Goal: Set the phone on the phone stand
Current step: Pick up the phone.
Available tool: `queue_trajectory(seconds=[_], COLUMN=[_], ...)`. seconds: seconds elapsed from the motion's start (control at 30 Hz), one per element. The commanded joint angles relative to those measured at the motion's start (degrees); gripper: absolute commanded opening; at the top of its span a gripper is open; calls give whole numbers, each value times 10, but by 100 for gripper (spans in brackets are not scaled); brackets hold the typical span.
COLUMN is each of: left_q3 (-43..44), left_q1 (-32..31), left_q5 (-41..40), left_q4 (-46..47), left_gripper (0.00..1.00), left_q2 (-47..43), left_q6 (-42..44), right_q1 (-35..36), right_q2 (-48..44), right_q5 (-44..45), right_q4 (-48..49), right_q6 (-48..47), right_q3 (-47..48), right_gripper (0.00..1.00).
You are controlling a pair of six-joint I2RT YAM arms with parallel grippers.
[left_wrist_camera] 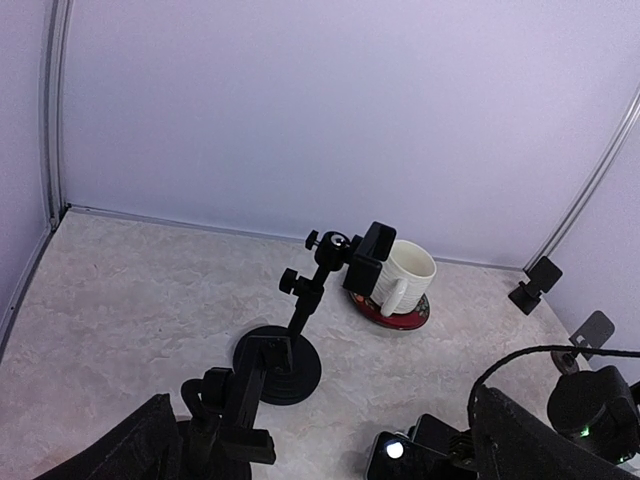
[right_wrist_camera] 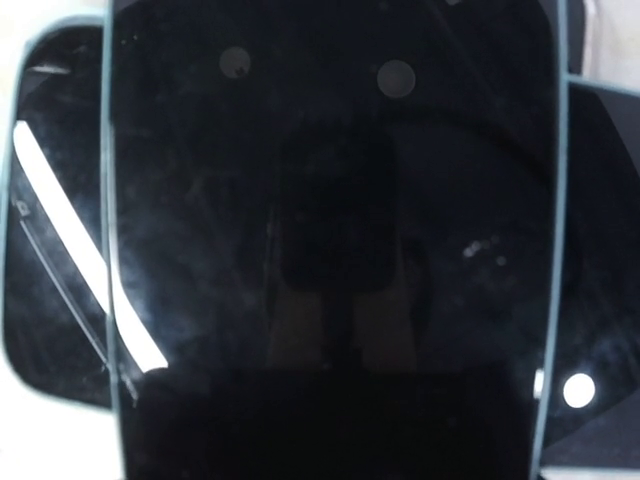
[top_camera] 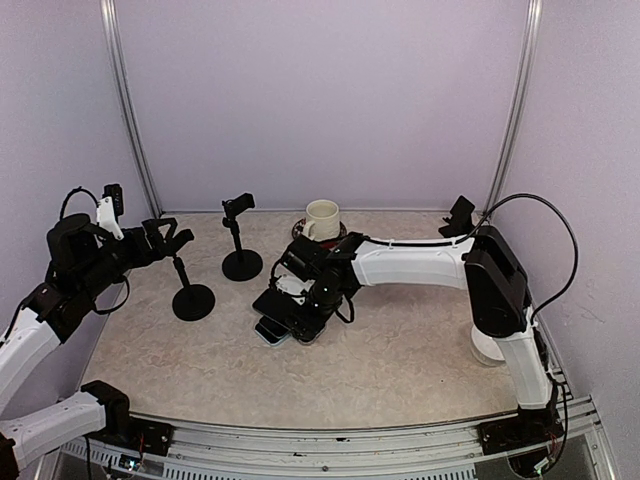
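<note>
Right claw (top_camera: 308, 300) over the phone (right_wrist_camera: 330, 220)
Phone directly beneath it — whether it pinches, cannot tell; left claw (top_camera: 170, 240) spread wide.

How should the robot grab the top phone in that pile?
Probably by its two long edges, coming straight down from above. The top phone lies flat on other phones, so only its thin sides look free for the jaws.
</note>
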Motion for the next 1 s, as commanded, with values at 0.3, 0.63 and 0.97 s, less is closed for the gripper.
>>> queue_trajectory(seconds=[0.3,0.63,0.97], left_q3=[1,38,85], left_q1=[1,-58,-143], left_q5=[-2,-22,6], left_q4=[-2,-27,-27], left_gripper=[99,99,99], left_q2=[10,28,39], left_q6=[0,19,11], right_q1=[6,7,21], right_q2=[-154,-237,-346], right_q5=[69,121,154], right_q4=[155,268,497], right_q6=[-22,-29,-59], right_q3=[-151,-238,-373], right_gripper=[45,44,41])
